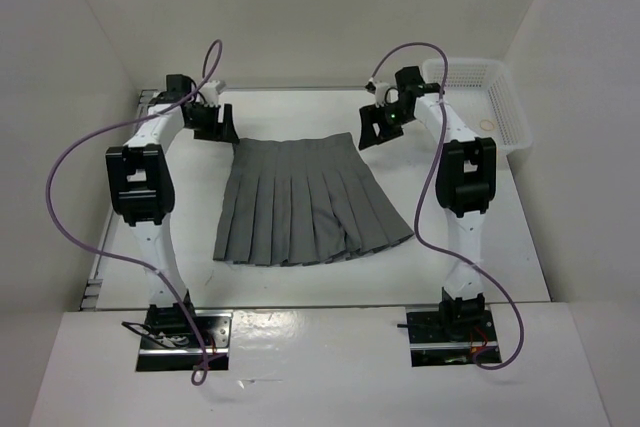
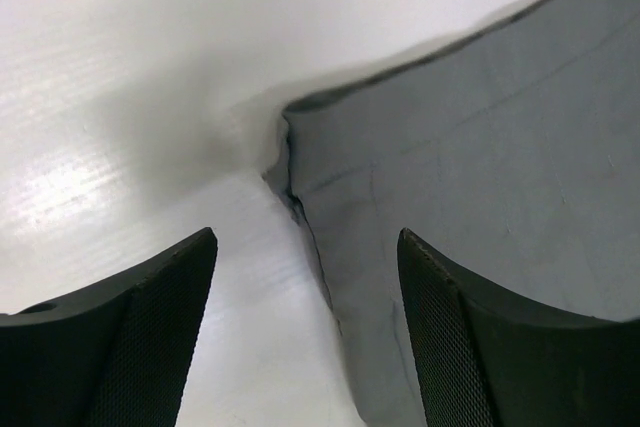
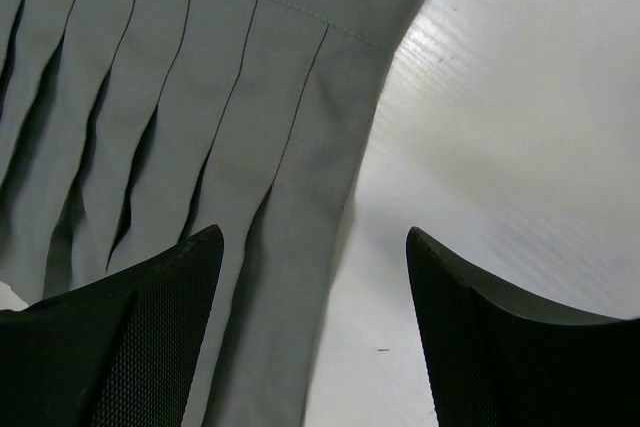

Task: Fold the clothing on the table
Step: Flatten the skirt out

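Observation:
The clothing [image 1: 300, 202], a grey pleated skirt, lies flat on the white table [image 1: 480, 247] with its narrower waistband at the far side. My left gripper [image 1: 215, 125] hovers open at the waistband's far left corner. In the left wrist view, the clothing [image 2: 480, 147] has its corner edge running between the spread fingers of the left gripper [image 2: 308, 277]. My right gripper [image 1: 372, 127] stands open at the far right corner. In the right wrist view, the right gripper [image 3: 315, 267] straddles the side edge of the clothing [image 3: 200, 67]. Neither gripper holds fabric.
A white mesh basket [image 1: 490, 97] sits at the far right corner of the table, close behind the right arm. White walls close in the far side and both sides. A metal rail [image 1: 95, 287] runs along the left edge.

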You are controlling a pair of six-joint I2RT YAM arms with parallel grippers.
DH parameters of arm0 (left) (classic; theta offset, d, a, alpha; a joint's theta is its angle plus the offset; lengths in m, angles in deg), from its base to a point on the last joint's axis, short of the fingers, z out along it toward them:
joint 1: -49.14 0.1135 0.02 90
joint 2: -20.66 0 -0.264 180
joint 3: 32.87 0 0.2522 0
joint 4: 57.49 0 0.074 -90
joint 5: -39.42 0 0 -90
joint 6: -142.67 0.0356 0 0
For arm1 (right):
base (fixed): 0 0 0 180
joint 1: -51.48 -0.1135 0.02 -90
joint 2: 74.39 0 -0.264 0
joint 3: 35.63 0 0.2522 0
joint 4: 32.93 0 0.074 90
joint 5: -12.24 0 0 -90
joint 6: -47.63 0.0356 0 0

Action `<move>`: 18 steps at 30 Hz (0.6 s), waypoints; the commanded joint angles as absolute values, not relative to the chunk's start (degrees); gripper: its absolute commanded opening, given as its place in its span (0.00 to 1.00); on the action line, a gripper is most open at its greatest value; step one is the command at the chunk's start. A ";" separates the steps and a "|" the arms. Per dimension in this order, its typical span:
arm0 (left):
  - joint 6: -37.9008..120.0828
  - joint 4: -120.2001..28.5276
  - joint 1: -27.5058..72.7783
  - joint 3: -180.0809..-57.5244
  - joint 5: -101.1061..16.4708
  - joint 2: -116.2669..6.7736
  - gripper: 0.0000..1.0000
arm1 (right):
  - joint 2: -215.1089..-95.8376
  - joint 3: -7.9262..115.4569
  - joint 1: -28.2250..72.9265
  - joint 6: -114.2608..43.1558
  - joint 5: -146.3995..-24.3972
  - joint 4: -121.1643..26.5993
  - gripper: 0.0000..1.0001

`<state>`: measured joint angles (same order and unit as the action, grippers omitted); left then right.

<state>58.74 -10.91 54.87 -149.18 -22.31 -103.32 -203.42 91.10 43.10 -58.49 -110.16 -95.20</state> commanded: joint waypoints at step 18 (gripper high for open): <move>62.43 -9.28 52.30 -157.98 -22.45 -113.63 0.72 | -206.76 97.05 41.11 -60.12 -112.21 -98.37 0.78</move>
